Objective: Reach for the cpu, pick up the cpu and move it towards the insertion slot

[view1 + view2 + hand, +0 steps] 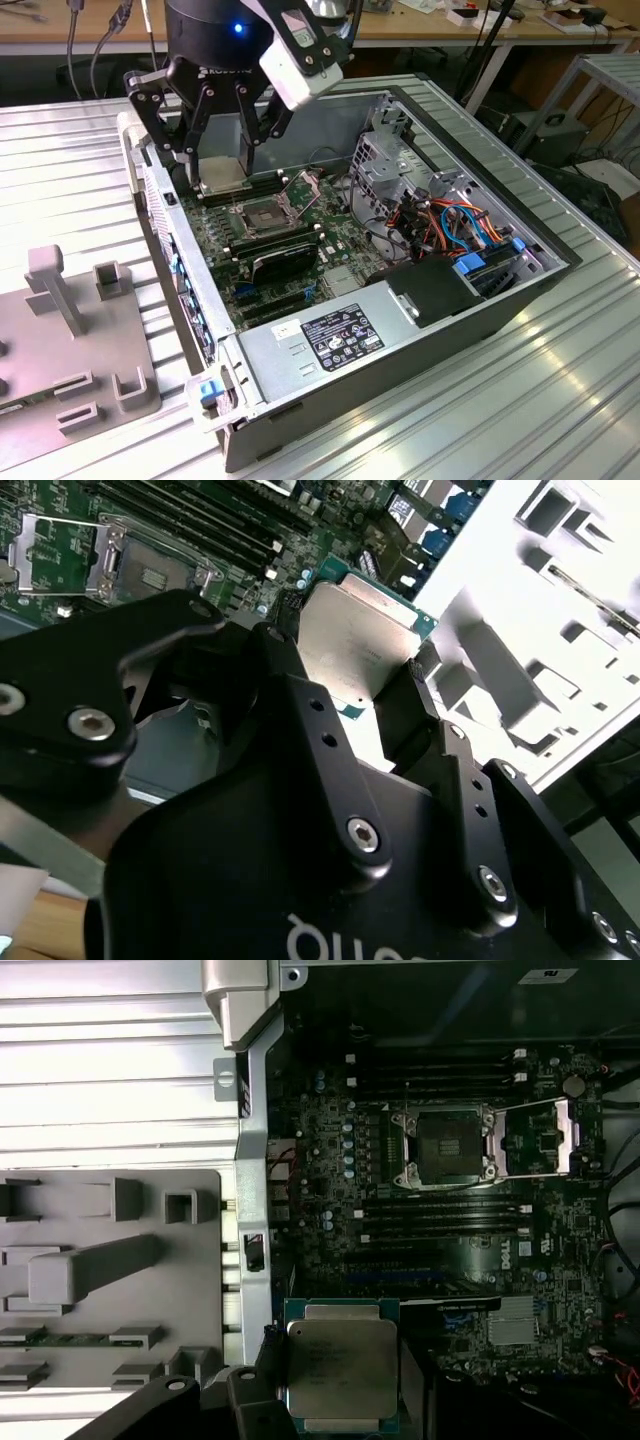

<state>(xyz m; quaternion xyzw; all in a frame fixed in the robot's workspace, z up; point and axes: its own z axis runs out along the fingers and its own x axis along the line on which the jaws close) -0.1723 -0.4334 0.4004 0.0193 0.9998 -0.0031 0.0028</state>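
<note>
Fixture: a grey block with upright pegs and slots (75, 330) lies on the ribbed metal bench (500, 400) at the exterior view's left, beside the open case.

Tool: the black multi-link tool (228, 165) hangs over the rear of the circuit board, its fingers (420, 705) pressed against opposite edges of the chip (the pinch is plainest in the second wrist view).

Cpu: the small thin square cpu with a pale silver-beige metallic face (224, 172) is held clear of the board, face level; in both wrist views its green edge shows around the metal lid (342, 1365) (355, 640).

Insertion slot: the square socket with a dark centre and shiny silver frame (262, 212) sits just below and to the exterior view's right of the held chip, its hinged flap swung open beside it (540, 1138); the dark centre is uncovered (445, 1145).

Memory slots: long narrow black rails (440, 1215) run alongside the socket.

Case: an open dark computer chassis (520, 215) holds the green board, a silver labelled power unit (335, 335) and orange and blue cables (455, 220) toward the exterior view's right.
</note>
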